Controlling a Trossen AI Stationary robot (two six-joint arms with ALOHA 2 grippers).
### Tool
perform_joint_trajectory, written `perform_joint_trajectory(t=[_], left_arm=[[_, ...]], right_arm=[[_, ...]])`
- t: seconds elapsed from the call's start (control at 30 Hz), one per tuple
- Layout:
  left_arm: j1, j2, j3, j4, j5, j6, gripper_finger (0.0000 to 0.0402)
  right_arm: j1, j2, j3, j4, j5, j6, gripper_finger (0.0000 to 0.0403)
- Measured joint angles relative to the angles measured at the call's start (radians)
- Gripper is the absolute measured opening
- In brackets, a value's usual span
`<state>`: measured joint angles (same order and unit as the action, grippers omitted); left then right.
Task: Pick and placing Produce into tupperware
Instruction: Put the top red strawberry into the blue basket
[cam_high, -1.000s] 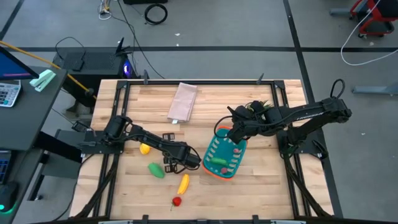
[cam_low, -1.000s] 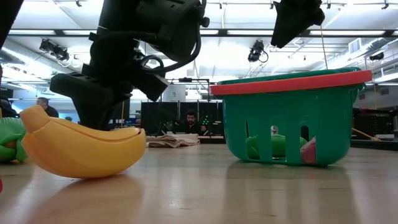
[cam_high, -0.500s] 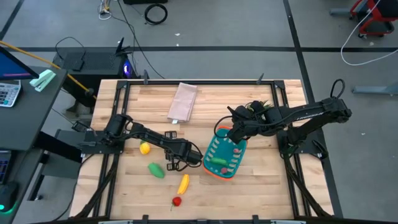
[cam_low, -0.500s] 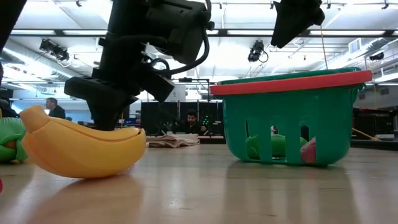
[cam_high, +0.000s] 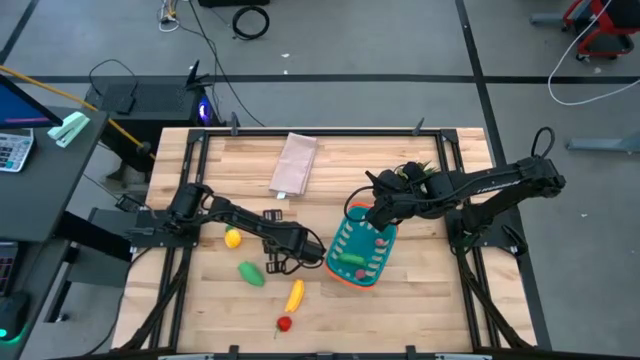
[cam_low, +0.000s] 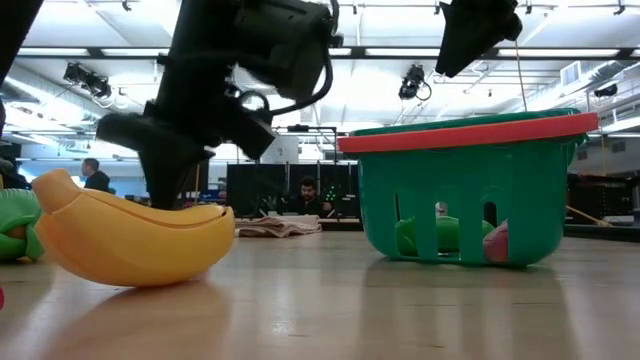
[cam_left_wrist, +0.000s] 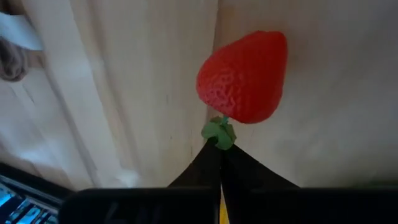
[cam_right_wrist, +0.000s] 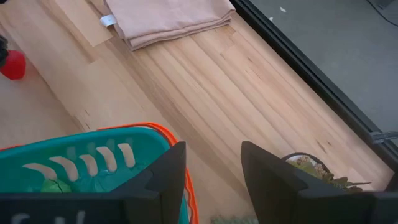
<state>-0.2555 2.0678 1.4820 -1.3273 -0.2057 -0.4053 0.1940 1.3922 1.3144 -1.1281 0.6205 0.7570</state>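
Observation:
A yellow banana (cam_high: 295, 296) (cam_low: 130, 240) lies on the wooden table near the front. A red strawberry (cam_high: 284, 323) (cam_left_wrist: 245, 78) lies nearer the front edge, with a green pod (cam_high: 250, 273) and a lemon (cam_high: 232, 238) to the left. My left gripper (cam_high: 276, 264) (cam_left_wrist: 221, 148) is shut just beyond the banana's far end. The teal tupperware basket (cam_high: 345, 283) (cam_low: 470, 135) holds a green pod and something red. My right gripper (cam_high: 368, 212) (cam_right_wrist: 211, 180) hangs open above the basket's far rim, clear of it. My left gripper's shut fingers (cam_low: 165, 185) come down just behind the banana's upper edge (cam_low: 150, 205) in the low view; whether they touch the banana I cannot tell. A yellow sliver (cam_left_wrist: 220, 202) shows between the fingers in the left wrist view.
A folded beige cloth (cam_high: 295, 165) (cam_right_wrist: 168, 18) lies at the far side of the table. A small potted plant (cam_high: 410, 175) (cam_right_wrist: 311, 168) stands under my right arm. People sit in the room behind the table (cam_low: 305, 190).
My left gripper has shifted a little behind the banana and its fingers have drawn together. The banana, the basket and my right gripper have stayed where they were.

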Motion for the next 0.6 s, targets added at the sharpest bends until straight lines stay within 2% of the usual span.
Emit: perform_joint_trajectory(t=[0.13,0.33,0.47,0.6], left_arm=[[-0.002,0.0,0.078,-0.045,-0.009,-0.002,0.0003],[-0.002,0.0,0.29,-0.147,-0.037,-0.003,0.0002],[-0.009,-0.001,0.454,-0.185,-0.094,-0.034,0.0001],[-0.018,-0.003,0.577,-0.115,-0.116,-0.028,0.0001]], right_arm=[[0.0,0.0,0.0,0.0,0.0,0.0,0.0163],[0.0,0.0,0.0,0.0,0.007,0.005,0.0163],[0.001,-0.002,0.0,-0.031,0.132,0.001,0.016],[-0.011,-0.021,0.0,-0.132,0.26,0.028,0.0151]])
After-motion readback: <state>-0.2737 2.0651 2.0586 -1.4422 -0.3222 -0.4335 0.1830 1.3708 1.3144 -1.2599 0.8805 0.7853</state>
